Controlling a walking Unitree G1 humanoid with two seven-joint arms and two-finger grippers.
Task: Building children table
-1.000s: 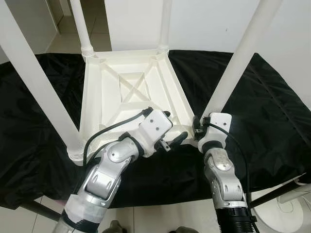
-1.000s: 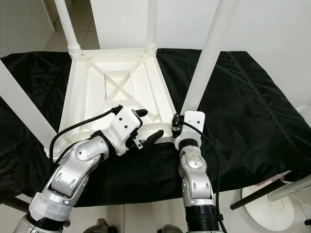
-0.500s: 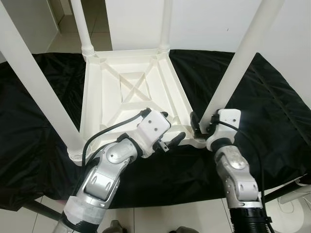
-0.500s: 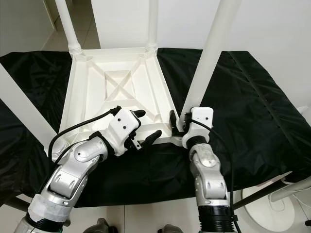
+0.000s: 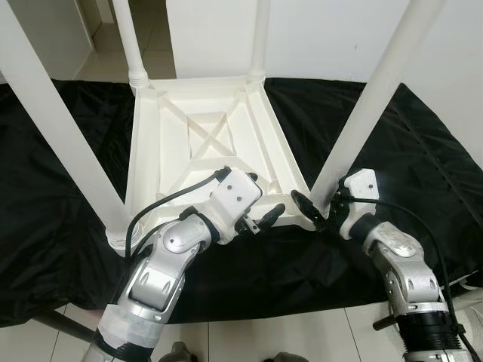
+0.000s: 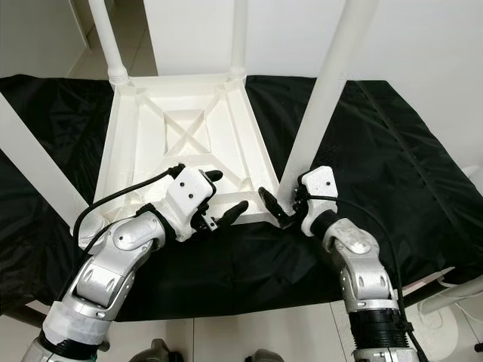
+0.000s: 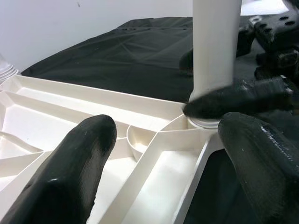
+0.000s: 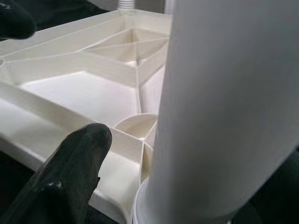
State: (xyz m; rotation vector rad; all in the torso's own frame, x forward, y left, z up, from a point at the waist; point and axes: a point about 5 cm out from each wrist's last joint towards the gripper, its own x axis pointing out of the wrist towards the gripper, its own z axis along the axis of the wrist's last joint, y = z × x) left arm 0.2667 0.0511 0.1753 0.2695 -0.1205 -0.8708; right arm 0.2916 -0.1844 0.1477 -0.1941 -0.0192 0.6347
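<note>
Nearly done, by the look of it. Upside down on the black cloth lies the little table, with all four legs standing up. Left to do, maybe: make the near right leg tight, then flip.

Right pincer sits wide around that leg's foot. Left pincer hangs wide over the near rim, holding nothing.

Up close from the left wrist: a black finger in front of the leg's foot.
</note>
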